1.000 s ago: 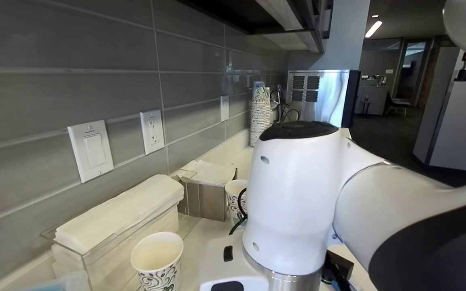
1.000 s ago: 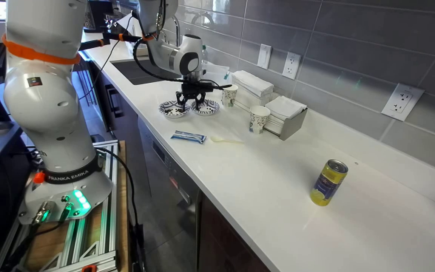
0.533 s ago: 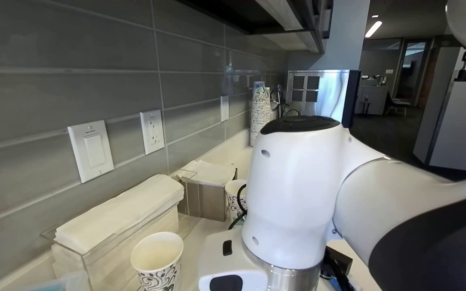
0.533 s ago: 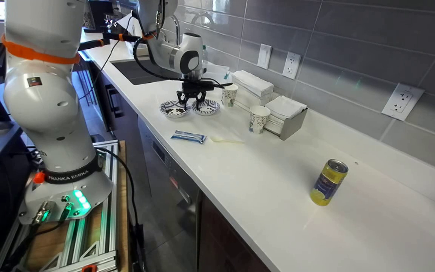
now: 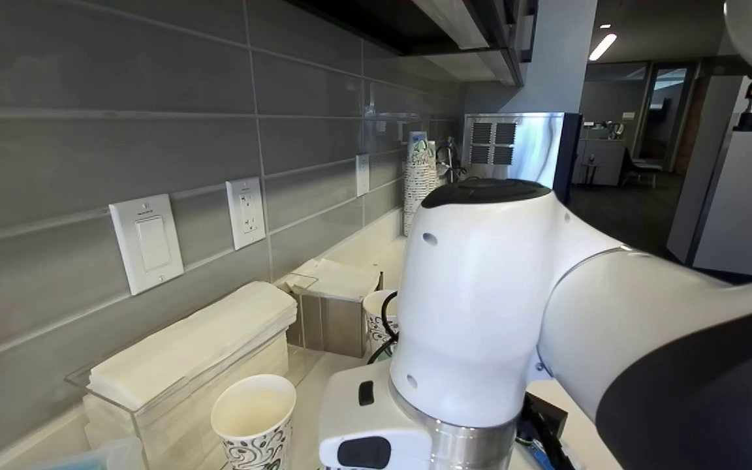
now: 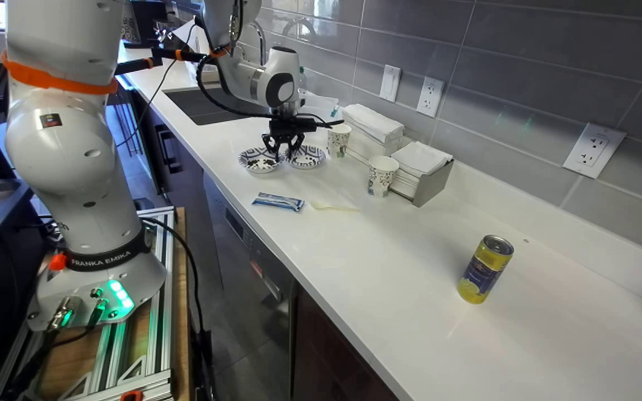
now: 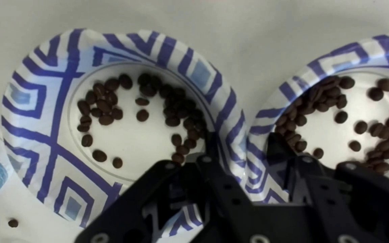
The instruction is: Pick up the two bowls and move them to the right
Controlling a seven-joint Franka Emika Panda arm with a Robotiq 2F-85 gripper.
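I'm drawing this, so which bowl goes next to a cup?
The bowl nearer the wall; a paper cup stands beside it. The other bowl is farther from that cup.

The gripper (image 7: 243,140) is black with pale screw heads (image 7: 259,239); above it, a black cable (image 6: 243,115) follows the white arm (image 6: 70,178), an orange band (image 6: 59,83) farther off.

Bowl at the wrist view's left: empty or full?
Neither, partly filled: the bowl holds dark brown beans, mostly near its sides, leaving much of its white bottom bare.
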